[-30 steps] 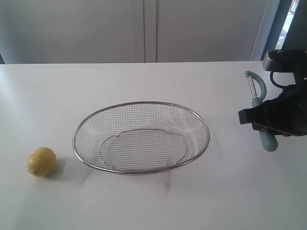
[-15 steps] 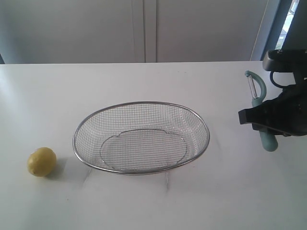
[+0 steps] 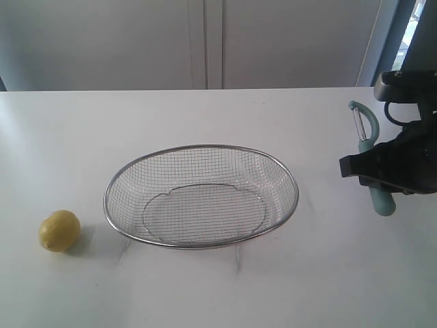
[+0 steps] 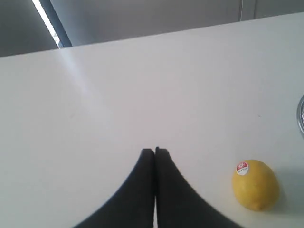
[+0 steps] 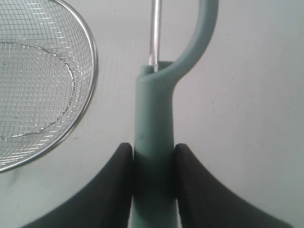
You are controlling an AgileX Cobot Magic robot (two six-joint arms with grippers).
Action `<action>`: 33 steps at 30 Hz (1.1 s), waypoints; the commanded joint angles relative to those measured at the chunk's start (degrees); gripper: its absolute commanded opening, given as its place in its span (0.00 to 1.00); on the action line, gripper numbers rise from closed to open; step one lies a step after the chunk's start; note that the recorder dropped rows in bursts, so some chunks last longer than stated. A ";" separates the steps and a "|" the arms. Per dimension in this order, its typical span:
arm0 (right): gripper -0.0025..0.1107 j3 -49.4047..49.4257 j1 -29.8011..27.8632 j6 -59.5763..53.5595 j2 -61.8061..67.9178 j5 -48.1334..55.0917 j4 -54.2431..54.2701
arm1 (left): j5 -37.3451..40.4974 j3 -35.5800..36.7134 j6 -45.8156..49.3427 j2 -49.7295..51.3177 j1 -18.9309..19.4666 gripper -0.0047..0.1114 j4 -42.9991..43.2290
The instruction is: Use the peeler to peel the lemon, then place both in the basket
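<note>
The white table (image 3: 205, 109) carries a wide oval wire-mesh basket (image 3: 200, 146) at its middle, with nothing in it. I judge the job barely begun: the peeling and both placements remain. By the right edge the right gripper (image 5: 152, 153) hovers well above the table, its jaws pinching the handle of the slim teal peeler (image 5: 153, 109). The left gripper (image 4: 155, 153), jaws pressed together, hovers near the small yellow lemon (image 3: 59, 230), which sits toward the front left corner.

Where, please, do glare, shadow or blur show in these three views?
Exterior view: the table looks washed out, and the lemon casts a soft shadow toward the basket. Left wrist view: a pale glare streak crosses the table; the lemon's sticker is sharp. Right wrist view: basket mesh crisp, the peeler in the right hand slightly soft.
</note>
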 commanded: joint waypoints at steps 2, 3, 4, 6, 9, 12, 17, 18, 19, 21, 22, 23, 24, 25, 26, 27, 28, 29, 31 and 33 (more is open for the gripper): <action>0.02 0.23 0.06 -0.62 -0.51 -0.89 0.19 | 3.14 -3.08 -1.12 7.52 0.09 0.04 -0.37; 0.02 0.23 0.06 -0.62 -0.51 -0.89 0.19 | 3.39 -3.45 -1.12 9.53 0.09 0.04 -0.37; 0.02 0.23 0.06 -0.62 -0.51 -0.89 0.19 | 3.39 -3.75 -1.12 10.87 0.09 0.04 -0.37; 0.02 0.23 0.06 -0.62 -0.51 -0.89 0.19 | 4.02 -4.40 -0.53 14.08 0.09 0.04 -0.37; 0.02 0.23 0.06 -0.62 -0.51 -0.89 0.19 | 4.34 -5.12 -0.24 18.60 0.09 0.04 -0.37; 0.02 0.23 0.06 -0.62 -0.51 -0.89 0.19 | 5.34 -6.48 -0.91 21.96 0.09 0.04 -0.84; 0.02 0.23 0.06 -0.62 -0.51 -0.89 0.19 | 9.34 -9.89 -1.15 26.71 0.09 0.04 -2.06; 0.02 0.23 0.06 -0.62 -0.51 -0.89 0.19 | 10.13 -10.38 -1.15 27.48 -0.02 0.04 -2.14; 0.02 0.23 0.06 -0.62 -0.51 -0.89 0.19 | 11.27 -11.07 -1.15 28.46 -0.02 0.04 -2.61; 0.02 0.23 0.06 -0.62 -0.51 -0.89 0.19 | 13.65 -12.62 -1.15 30.51 -0.02 0.04 -3.31; 0.02 0.23 0.06 -0.62 -0.51 -0.89 0.19 | 14.73 -13.48 -1.15 31.31 -0.02 0.04 -3.62; 0.02 0.23 0.06 -0.62 -0.51 -0.89 0.19 | 16.00 -14.31 -1.15 32.27 -0.02 0.04 -3.88; 0.02 0.23 0.06 -0.62 -0.51 -0.89 0.19 | 16.89 -14.94 -1.15 33.20 -0.12 0.04 -4.17; 0.02 0.23 0.06 -0.62 -0.51 -0.89 0.19 | 18.09 -15.84 -1.15 34.13 -0.11 0.04 -4.56; 0.02 0.23 0.06 -0.62 -0.51 -0.89 0.19 | 18.97 -16.45 -1.15 35.11 -0.11 0.04 -4.66; 0.02 0.23 0.06 -0.62 -0.51 -0.89 0.19 | 20.00 -17.24 -1.15 36.09 -0.11 0.04 -5.01; 0.02 0.23 0.06 -0.62 -0.51 -0.89 0.19 | 20.99 -18.04 -1.15 37.09 -0.11 0.04 -5.56; 0.02 0.23 0.06 -0.62 -0.51 -0.89 0.19 | 21.94 -18.55 -0.84 37.88 -0.11 0.04 -6.27; 0.02 0.23 0.06 -0.62 -0.51 -0.89 0.19 | 23.04 -19.55 -0.59 39.83 -0.70 0.04 -6.83; 0.02 0.23 0.06 -0.62 -0.51 -0.89 0.19 | 24.50 -20.77 -0.59 41.72 -1.91 0.04 -6.83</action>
